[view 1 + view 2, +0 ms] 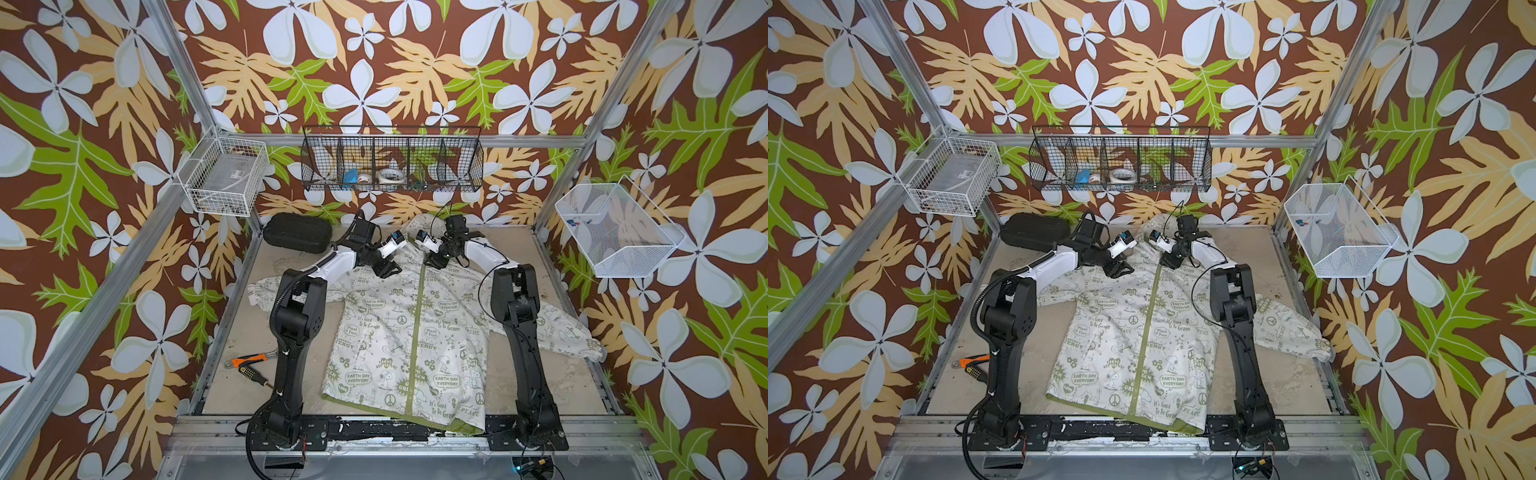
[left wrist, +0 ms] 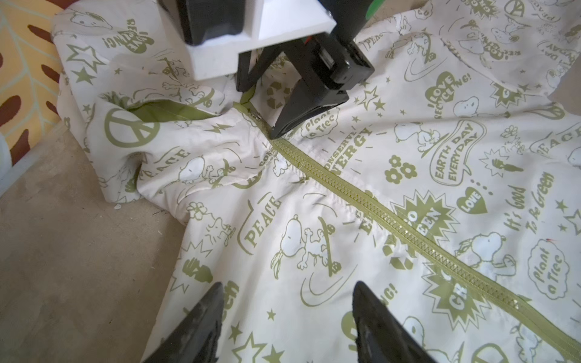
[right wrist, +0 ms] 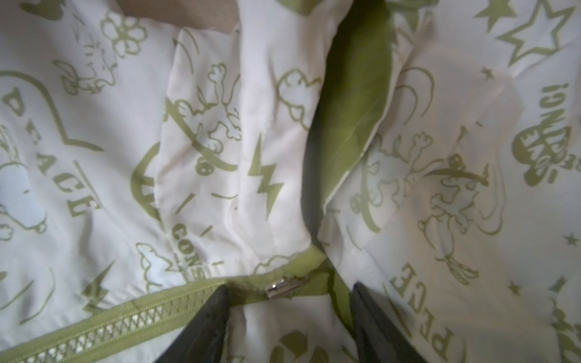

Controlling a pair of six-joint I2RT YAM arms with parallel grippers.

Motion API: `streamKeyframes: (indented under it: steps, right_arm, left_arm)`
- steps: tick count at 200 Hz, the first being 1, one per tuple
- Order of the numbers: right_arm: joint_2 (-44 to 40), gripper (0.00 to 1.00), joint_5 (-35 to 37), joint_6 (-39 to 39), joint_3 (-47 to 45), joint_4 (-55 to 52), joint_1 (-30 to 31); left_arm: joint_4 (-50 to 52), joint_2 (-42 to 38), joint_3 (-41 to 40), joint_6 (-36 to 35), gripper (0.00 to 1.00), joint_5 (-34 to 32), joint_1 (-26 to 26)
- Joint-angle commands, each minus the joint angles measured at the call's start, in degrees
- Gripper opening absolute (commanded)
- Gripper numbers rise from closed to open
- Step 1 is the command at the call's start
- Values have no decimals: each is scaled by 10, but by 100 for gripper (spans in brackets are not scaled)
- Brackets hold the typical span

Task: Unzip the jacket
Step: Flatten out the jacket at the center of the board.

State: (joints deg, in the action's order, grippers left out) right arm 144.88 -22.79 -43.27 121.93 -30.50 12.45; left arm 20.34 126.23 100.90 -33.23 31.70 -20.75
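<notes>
cream-white hooded jacket with green cartoon print (image 1: 409, 332) | olive-green zipper (image 2: 393, 213) closed to collar, upper centre of frame; unzipping all left | my right claw (image 3: 290, 286) parted astride small silver slider (image 3: 279, 288) | my left claw (image 2: 288, 283) released, empty

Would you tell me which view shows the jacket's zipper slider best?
Right wrist view: the zipper slider is close up between the fingers of the right tool. Left wrist shows it small; in both top views it cannot be seen.

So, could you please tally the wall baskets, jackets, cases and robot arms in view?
Baskets: 3, white wire grid basket, black wire divided basket, white mesh basket
Jackets: 1, cream-white hooded jacket with green print
Cases: 1, black oblong hard case
Robot arms: 2, left black-and-white arm, right black-and-white arm
Total: 7
</notes>
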Motion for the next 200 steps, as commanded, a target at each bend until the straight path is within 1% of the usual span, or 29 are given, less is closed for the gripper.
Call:
streamKeyframes:
  steps: [1, 8, 20, 24, 40, 51, 59, 69, 75, 88, 98, 111, 125, 135, 146, 158, 171, 184, 200]
  right_arm:
    - [14, 48, 0, -2, -19, -63, 5]
    - [11, 40, -5, -2, -28, -67, 7]
    - [-2, 24, 0, 4, -41, -71, 13]
    - [-7, 21, 5, 8, -47, -70, 16]
    - [-52, 13, 55, 40, -97, -24, 25]
    - [-100, 11, 87, 52, -161, 37, 33]
    - [-141, 8, 112, 59, -217, 97, 38]
    - [-191, 5, 133, 69, -283, 171, 44]
    - [-216, 0, 149, 82, -315, 214, 47]
    - [-264, 0, 184, 97, -381, 292, 53]
    - [-303, 0, 215, 91, -439, 364, 62]
    - [-343, 0, 243, 70, -509, 443, 75]
    - [-376, 0, 265, 53, -574, 523, 87]
    - [-394, 0, 272, 46, -613, 569, 94]
    - [-415, 0, 285, 36, -655, 623, 101]
    - [-432, 0, 290, 24, -689, 669, 108]
    - [-449, 0, 296, 3, -725, 720, 114]
    - [-462, 0, 294, -9, -749, 765, 117]
    - [-468, 0, 283, -26, -755, 775, 122]
  left_arm:
    - [-18, -7, -6, 11, 66, -10, 1]
    - [-24, -9, -10, 15, 66, -14, 1]
    - [-40, -15, -18, 27, 65, -23, 1]
    - [-46, -17, -21, 31, 65, -28, 1]
    - [-84, -34, -42, 57, 65, -45, 2]
    - [-112, -48, -57, 83, 66, -54, 3]
    - [-133, -56, -66, 107, 69, -58, 4]
    - [-172, -68, -83, 159, 74, -72, 6]
    - [-194, -74, -92, 199, 75, -86, 8]
    - [-222, -81, -105, 294, 79, -127, 9]
    - [-209, -78, -96, 379, 84, -146, 12]
    - [-151, -63, -63, 461, 84, -128, 16]
    - [-83, -47, -34, 526, 81, -115, 16]
    - [-81, -54, -56, 568, 80, -91, 16]
    - [-113, -77, -100, 616, 79, -69, 15]
    - [-148, -107, -145, 654, 79, -57, 13]
    - [-169, -132, -168, 682, 79, -46, 10]
    - [-143, -134, -149, 693, 79, -43, 4]
    - [-111, -124, -115, 705, 79, -22, -7]
